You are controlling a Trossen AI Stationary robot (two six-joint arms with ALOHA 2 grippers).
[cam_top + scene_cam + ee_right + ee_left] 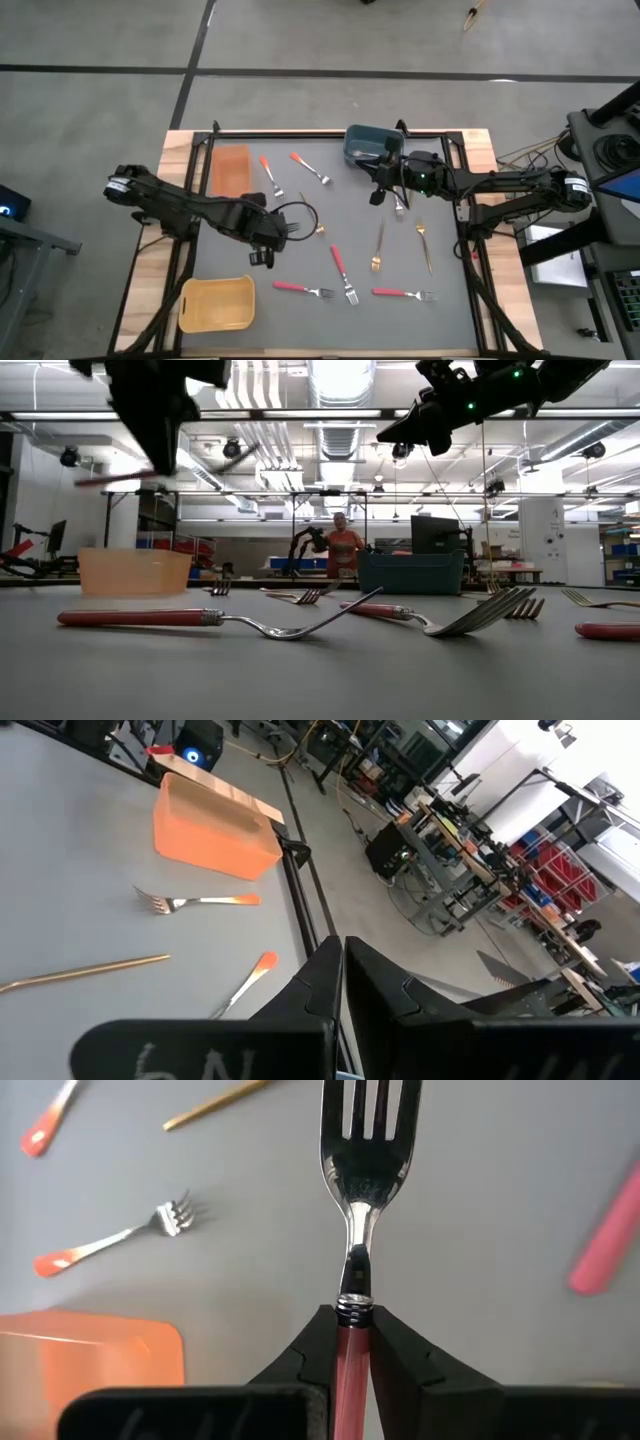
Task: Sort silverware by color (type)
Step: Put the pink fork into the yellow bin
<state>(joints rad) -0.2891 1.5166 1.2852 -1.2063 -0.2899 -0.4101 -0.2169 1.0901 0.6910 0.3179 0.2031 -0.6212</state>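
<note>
- Yellow bin (217, 303), near edge: shallow plastic, nothing visible inside.
- Left gripper (352, 1342) pinches a pink-handled fork (360, 1210), glossy tines out, above the grey mat (300, 260).
- Right gripper (381, 193) closed, empty, beside blue-grey bin (368, 143).

Clearly a robotics lab or workshop hall. Overhead: exposed ducts (340, 380) and rows of strip lights. Beyond the worktop's (330, 320) far edge: metal frames, another robot arm (305, 545), a person in orange (343, 545), monitors and benches. Past the worktop's side: racks with red and blue parts bins (560, 870), loose cables on the bare concrete floor (100, 40), a computer tower (388, 848).
</note>
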